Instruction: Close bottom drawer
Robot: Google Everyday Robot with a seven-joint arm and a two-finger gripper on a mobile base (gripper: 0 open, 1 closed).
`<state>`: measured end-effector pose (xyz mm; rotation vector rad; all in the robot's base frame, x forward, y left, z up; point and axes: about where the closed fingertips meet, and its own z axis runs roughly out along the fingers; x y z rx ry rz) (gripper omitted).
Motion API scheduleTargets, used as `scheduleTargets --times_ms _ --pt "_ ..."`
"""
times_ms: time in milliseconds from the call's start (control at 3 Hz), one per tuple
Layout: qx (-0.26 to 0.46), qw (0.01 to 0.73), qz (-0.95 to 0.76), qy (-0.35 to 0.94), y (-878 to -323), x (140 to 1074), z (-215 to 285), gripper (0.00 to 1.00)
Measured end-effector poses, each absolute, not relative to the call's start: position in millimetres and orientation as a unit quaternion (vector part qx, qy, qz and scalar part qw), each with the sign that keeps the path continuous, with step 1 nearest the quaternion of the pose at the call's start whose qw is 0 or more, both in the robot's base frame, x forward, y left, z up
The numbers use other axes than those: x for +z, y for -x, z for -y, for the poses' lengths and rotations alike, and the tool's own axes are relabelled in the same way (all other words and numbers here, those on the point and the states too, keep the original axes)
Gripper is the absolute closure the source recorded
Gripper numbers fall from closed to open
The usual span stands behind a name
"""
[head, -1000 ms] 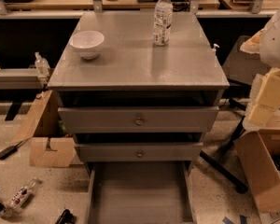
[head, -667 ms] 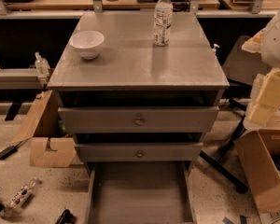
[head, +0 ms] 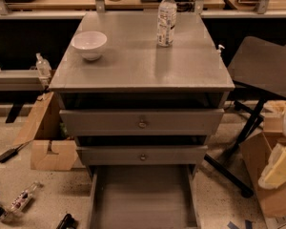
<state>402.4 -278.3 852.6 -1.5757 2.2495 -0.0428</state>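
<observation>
The bottom drawer [head: 142, 199] stands pulled far out below the front edge of the surface [head: 133, 66]. Bare floor [head: 214, 199] separates it from the gripper [head: 280, 168] at right; the gripper is spread wide open.

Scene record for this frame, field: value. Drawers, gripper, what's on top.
bottom drawer: pulled far out, inside bare grey
middle drawer: far less out than the bottom one
top drawer: likewise
cabinet top: white bowl at left, plastic bottle upright at back right
gripper: in view at the right edge, pale fingers low over the cardboard box
task state: closing not yet done
</observation>
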Motion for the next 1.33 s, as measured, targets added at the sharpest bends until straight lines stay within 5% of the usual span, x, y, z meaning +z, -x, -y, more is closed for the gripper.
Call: scheduleTargets --times_ms 667,1333 --pt "-0.038 0.219 -0.808 0.546 -424 731 328 0.00" --pt "-0.014 0.234 -0.809 0.539 -428 669 309 0.00"
